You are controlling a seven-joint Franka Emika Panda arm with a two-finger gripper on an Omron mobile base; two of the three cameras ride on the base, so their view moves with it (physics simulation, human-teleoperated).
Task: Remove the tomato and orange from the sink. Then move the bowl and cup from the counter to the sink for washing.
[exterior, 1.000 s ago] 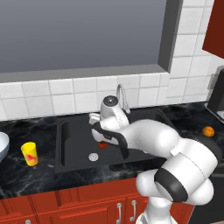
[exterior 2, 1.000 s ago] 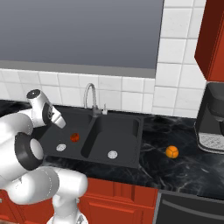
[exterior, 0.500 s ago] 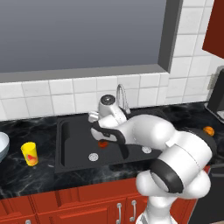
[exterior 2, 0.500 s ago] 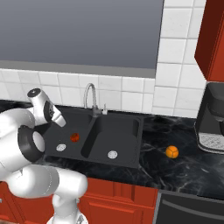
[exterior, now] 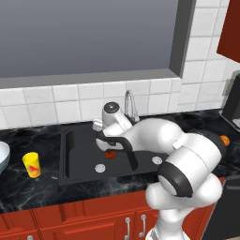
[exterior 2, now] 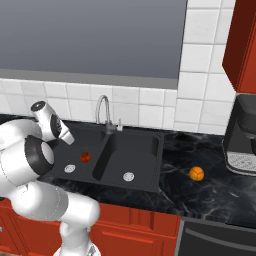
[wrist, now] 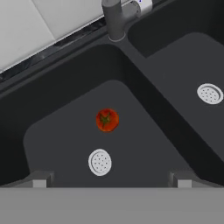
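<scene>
While the orange (exterior 2: 196,173) already sits on the tabletop (exterior 2: 210,190) at three o'clock of the sink (exterior 2: 150,160), the tomato (wrist: 107,120) lies in its left basin under the released, empty gripper (wrist: 111,178), leaving bowl (exterior: 2,157) and cup (exterior: 32,164) unmoved.

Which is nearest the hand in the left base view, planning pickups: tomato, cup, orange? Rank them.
From the hand:
1. Tomato, just below it in the sink's left basin.
2. Cup, on the counter to the left.
3. Orange, far right, beyond the arm.
</scene>
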